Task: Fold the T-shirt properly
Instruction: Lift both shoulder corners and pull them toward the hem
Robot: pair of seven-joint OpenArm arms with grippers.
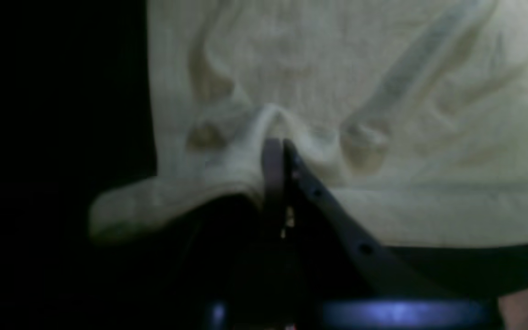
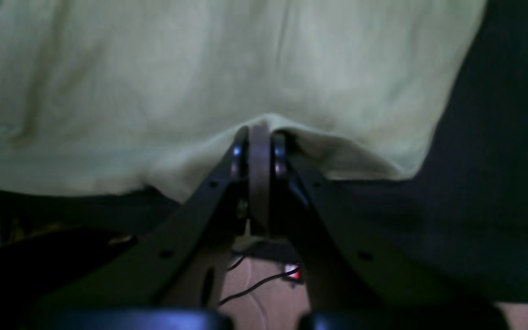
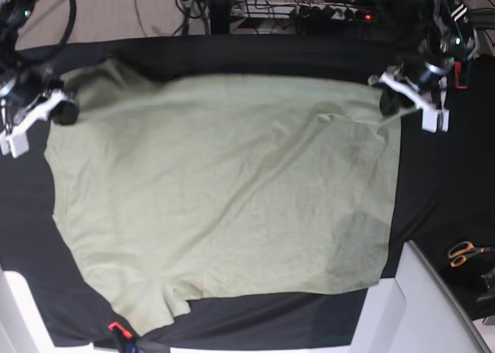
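The pale sage-green T-shirt (image 3: 224, 190) lies spread out flat on the black table cloth (image 3: 433, 183), with wrinkles toward its right side. My left gripper (image 3: 389, 97) is at the shirt's far right corner. In the left wrist view the left gripper (image 1: 277, 146) is shut on a pinched ridge of the T-shirt (image 1: 337, 68) edge. My right gripper (image 3: 65, 110) is at the far left corner. The right wrist view shows the right gripper (image 2: 259, 134) shut on a lifted fold of the T-shirt (image 2: 200, 68) edge.
Orange-handled scissors (image 3: 466, 252) lie at the right edge of the cloth. A white panel (image 3: 421, 306) rises at the front right and another white piece (image 3: 15, 314) at the front left. A red clip (image 3: 116, 329) sits at the front edge. Cables and equipment (image 3: 309, 5) lie behind the table.
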